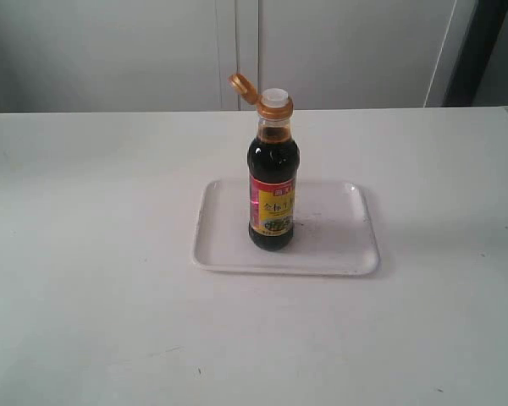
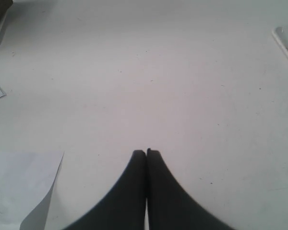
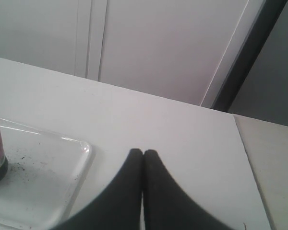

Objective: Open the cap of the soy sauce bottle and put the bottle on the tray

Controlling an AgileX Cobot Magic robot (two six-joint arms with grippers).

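The small clear soy sauce bottle (image 1: pixel 273 182) of dark liquid is standing upright on the flat white rectangular plastic tray (image 1: pixel 339 245) — its orange-gold flip-top cap (image 1: pixel 244 86) hanging open beside the white spout. The left gripper (image 2: pixel 146 152) and right gripper (image 3: pixel 143 152) are both pressed closed, empty — away from the tray.

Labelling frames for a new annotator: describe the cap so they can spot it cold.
On the white table lies a white tray, and on it stands the soy sauce bottle. The cap sits on top: an orange-gold flip-top, hinged open and tilted left, baring the white spout.
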